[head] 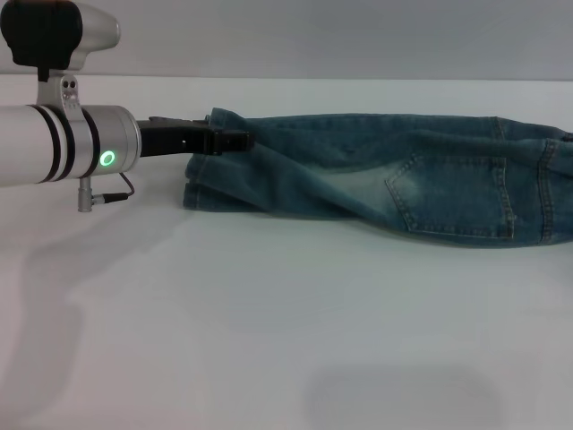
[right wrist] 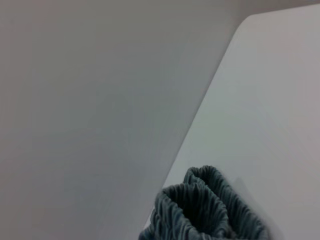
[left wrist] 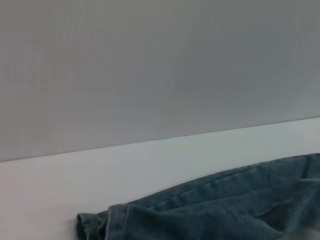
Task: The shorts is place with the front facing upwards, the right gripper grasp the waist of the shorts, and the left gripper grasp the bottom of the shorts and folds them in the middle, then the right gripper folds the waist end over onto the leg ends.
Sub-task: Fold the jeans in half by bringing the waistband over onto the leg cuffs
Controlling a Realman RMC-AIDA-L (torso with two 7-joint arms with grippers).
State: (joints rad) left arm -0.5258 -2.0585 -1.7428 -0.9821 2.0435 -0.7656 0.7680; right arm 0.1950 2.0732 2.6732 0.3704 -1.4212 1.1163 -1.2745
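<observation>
Black and forked, the left gripper reaches in from the left on its silver wrist with the green ring lit, its tips closed on the far corner of the leg ends. That hem edge looks a little gathered where the tips pinch it.

From there the shorts stretch away to the right, folded lengthwise into a long blue band with a back pocket and a pale faded patch showing. They run off the right edge of the head view.

Underneath is a plain white table, smooth and faintly shadowed, meeting a pale grey wall behind.

Over on the right wrist view, the waist bunches up in puckered elastic folds close to the camera. I cannot tell how the right gripper's tips stand.
</observation>
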